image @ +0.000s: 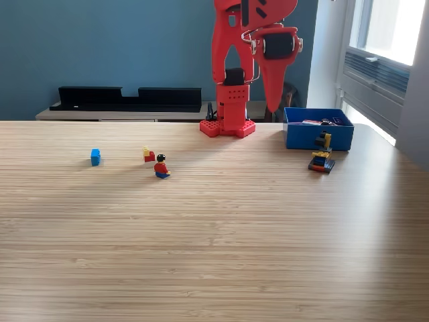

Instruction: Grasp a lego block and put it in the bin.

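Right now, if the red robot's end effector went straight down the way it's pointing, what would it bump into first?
Probably the bare wooden table, in the gap between the arm's red base and the blue bin. The end effector points downward there. Depth is hard to judge from one view, so it might land behind the table instead.

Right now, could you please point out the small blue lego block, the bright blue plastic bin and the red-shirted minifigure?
small blue lego block [95,157], exterior view, front face.
bright blue plastic bin [301,137], exterior view, front wall.
red-shirted minifigure [161,168], exterior view, torso.

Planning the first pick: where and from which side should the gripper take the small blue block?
Grip the blue block across its two flat side faces, coming straight down from above. It stands alone on the table, with nothing close by.
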Available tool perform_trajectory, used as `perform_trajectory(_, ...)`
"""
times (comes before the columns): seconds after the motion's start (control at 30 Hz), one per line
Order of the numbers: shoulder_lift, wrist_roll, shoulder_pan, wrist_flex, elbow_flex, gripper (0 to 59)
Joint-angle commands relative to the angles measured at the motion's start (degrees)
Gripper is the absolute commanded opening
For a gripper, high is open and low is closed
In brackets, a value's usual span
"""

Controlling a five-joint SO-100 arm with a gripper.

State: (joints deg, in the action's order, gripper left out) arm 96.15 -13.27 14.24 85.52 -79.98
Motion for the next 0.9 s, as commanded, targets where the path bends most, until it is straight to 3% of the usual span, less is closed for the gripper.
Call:
perform_trajectory(0.03, 5.10, 5.01, -0.18, -3.52, -2.72, 0.0)
perform_trajectory(0.23, 5.10, 14.85, 0.35, -5.89, -7.21, 0.2)
perform_trajectory(0.7, 5.10, 25.58, 9.67, -5.98, -14.15, 29.2)
perform_trajectory(0.9, 5.10, 30.59, 16.88, -6.06, -16.70, 32.1)
